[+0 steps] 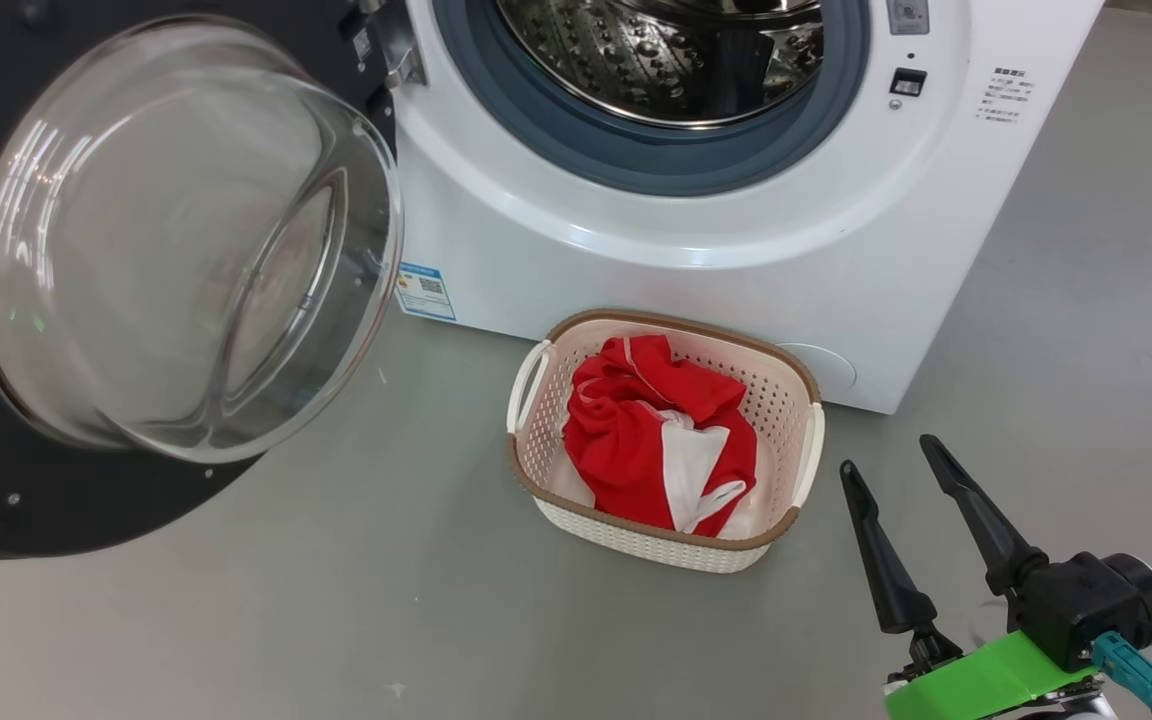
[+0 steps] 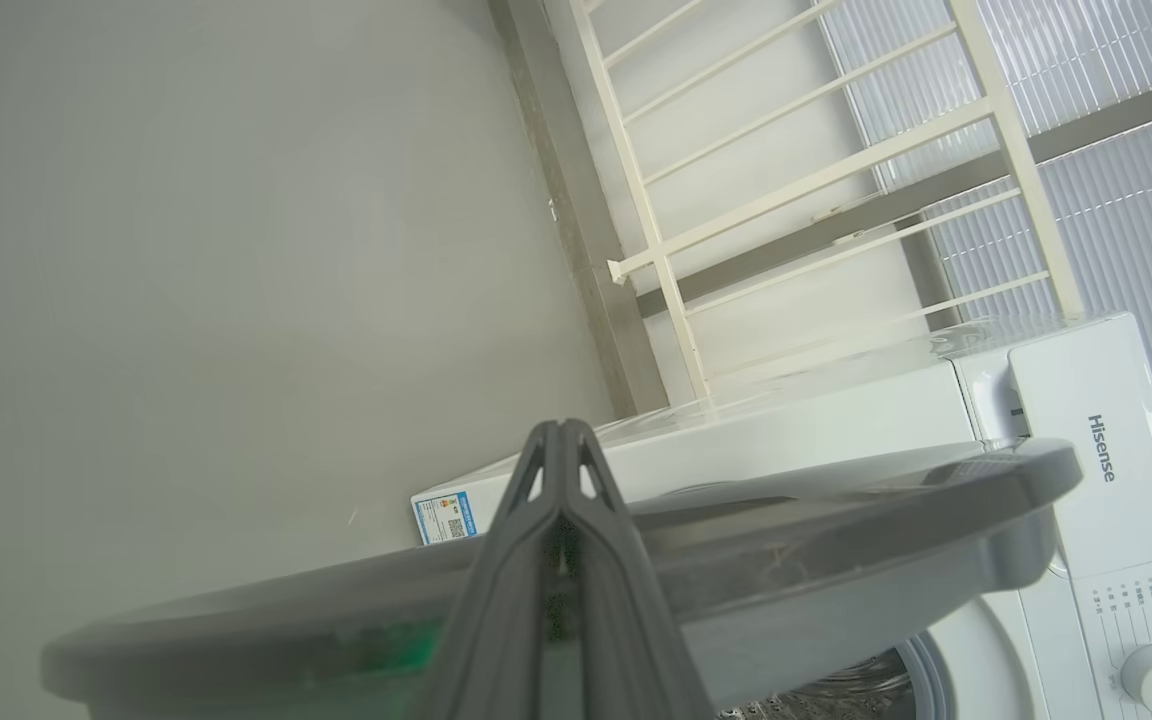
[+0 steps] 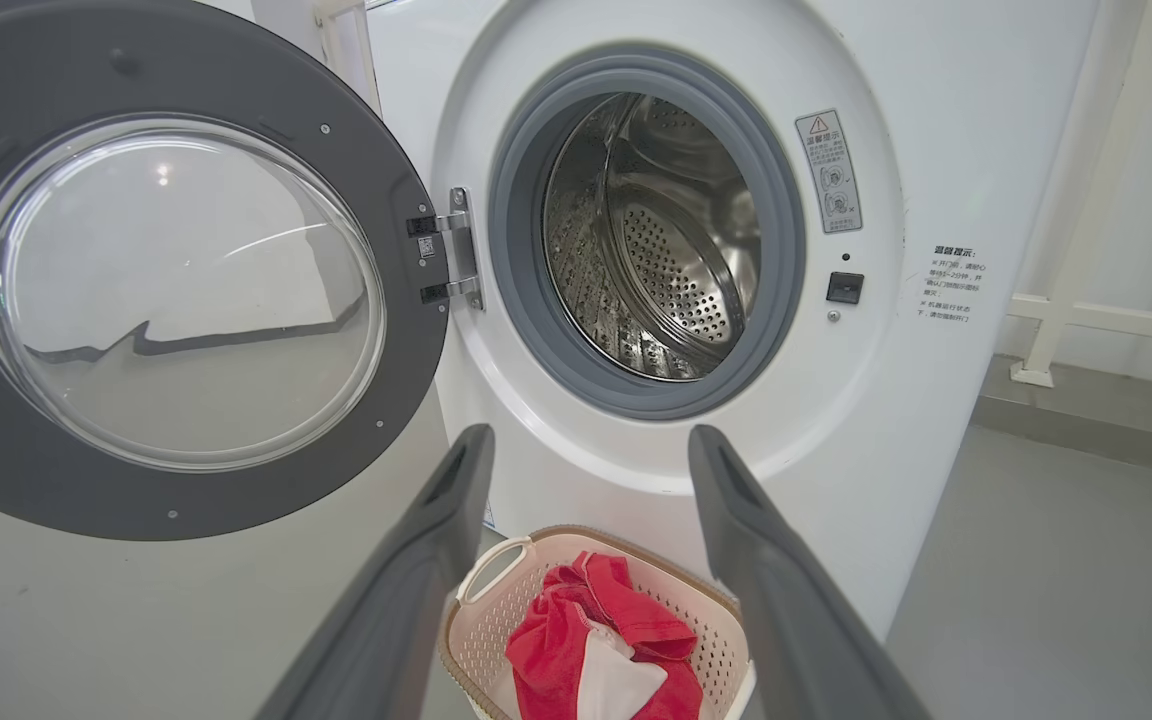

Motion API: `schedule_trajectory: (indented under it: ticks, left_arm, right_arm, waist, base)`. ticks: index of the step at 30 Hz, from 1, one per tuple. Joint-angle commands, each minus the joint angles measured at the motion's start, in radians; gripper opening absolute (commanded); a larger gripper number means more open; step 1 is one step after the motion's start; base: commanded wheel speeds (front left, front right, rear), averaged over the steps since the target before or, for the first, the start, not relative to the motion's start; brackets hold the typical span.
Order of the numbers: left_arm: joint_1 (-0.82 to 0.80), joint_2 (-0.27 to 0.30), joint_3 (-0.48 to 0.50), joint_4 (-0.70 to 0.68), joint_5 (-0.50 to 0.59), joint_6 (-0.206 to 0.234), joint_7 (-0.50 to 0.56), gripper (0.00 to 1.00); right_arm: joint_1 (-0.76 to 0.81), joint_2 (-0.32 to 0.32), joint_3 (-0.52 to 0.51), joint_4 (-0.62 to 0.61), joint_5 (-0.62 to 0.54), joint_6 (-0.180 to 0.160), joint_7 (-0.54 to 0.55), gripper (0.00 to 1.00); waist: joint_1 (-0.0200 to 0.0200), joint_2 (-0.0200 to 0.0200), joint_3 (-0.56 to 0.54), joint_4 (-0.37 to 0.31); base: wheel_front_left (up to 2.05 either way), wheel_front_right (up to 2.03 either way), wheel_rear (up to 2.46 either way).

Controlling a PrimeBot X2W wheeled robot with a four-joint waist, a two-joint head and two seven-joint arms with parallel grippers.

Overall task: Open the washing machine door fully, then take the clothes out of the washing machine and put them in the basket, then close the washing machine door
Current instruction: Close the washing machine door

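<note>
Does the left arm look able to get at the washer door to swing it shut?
Probably yes. Its shut jaws point at the outer rim of the door from close by, with nothing between them. I cannot tell whether they touch.

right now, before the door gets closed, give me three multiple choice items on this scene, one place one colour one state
1. Where do the clothes lie?
A) in the drum
B) in the basket
C) on the floor

2. What colour is the basket's rim?
A) brown
B) blue
C) black

3. How does the washing machine door stand?
A) shut
B) swung wide open
C) taken off and laid flat

Key:
1 B: the red and white fabric sits inside the basket's perforated walls.
2 A: a brown band runs round the top of the cream walls.
3 B: the door stands out to one side of the washing machine, and its round opening is uncovered.
</note>
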Motion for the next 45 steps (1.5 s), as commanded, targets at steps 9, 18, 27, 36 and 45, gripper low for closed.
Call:
schedule_trajectory:
  ticks: [9,18,27,36,45]
  left_arm:
    - [-0.025,0.028,0.012,-0.017,-0.039,-0.049,0.060,0.00]
    - [-0.006,-0.032,0.015,-0.027,-0.069,-0.075,0.083,0.00]
    - [0.021,-0.077,0.011,-0.092,-0.091,-0.095,0.118,0.00]
    - [0.076,-0.135,0.012,-0.200,-0.122,-0.098,0.163,0.00]
    - [0.157,-0.204,0.007,-0.348,-0.145,-0.066,0.205,0.00]
  right_arm:
    - [-0.026,-0.008,0.015,-0.024,0.001,0.006,-0.011,1.00]
    - [-0.029,-0.008,0.017,-0.019,0.004,0.006,-0.015,1.00]
    - [-0.028,-0.008,0.005,-0.014,0.009,0.006,-0.020,1.00]
    - [-0.022,-0.008,-0.002,-0.002,0.024,0.006,-0.033,1.00]
    - [-0.017,-0.008,0.000,0.009,0.034,0.006,-0.043,1.00]
  waist:
    - [0.0000,0.0000,-0.003,0.022]
    - [0.0000,0.0000,-0.004,0.030]
    - [0.0000,0.0000,-0.008,0.033]
    - [0.0000,0.0000,-0.022,0.046]
    - [0.0000,0.0000,-0.039,0.045]
  base:
    - [0.00,0.00,0.00]
    - [0.00,0.00,0.00]
    - [0.00,0.00,0.00]
    - [0.00,0.00,0.00]
    - [0.00,0.00,0.00]
